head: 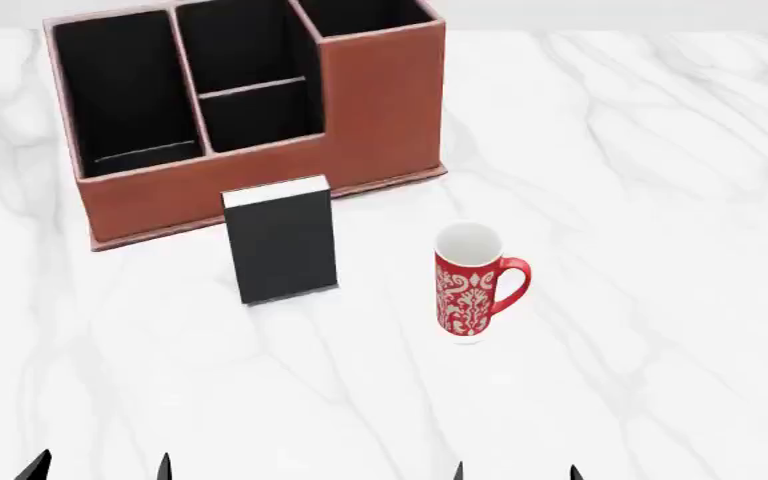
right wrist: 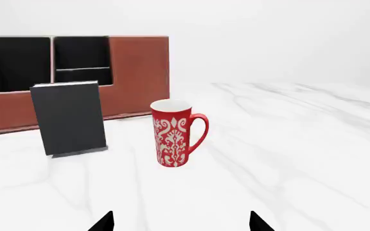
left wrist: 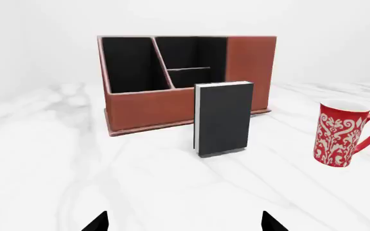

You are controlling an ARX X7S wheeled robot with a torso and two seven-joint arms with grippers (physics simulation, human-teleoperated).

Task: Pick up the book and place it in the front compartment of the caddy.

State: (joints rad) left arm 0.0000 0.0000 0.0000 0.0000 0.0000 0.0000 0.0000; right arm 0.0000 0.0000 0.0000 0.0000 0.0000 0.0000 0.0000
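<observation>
The black book [head: 284, 250] stands upright on the white marble table, just in front of the reddish-brown caddy [head: 371, 110]. The front compartment [head: 257, 115] is the small black pocket in the caddy's middle, behind the low front wall. In the left wrist view the book [left wrist: 227, 118] stands ahead of my open, empty left gripper [left wrist: 185, 222], with the caddy [left wrist: 146, 108] and its small pocket [left wrist: 188, 77] behind it. My right gripper [right wrist: 180, 222] is open and empty, facing the mug, with the book [right wrist: 69, 118] off to one side. Both grippers are well short of the book; only their fingertips show, the left gripper [head: 101, 468] and the right gripper [head: 518, 472] at the near edge.
A red-and-white patterned mug [head: 467, 290] stands upright to the right of the book, about a hand's width away; it also shows in the left wrist view [left wrist: 339, 134] and the right wrist view [right wrist: 172, 134]. The marble table [head: 651, 200] stretches to the right.
</observation>
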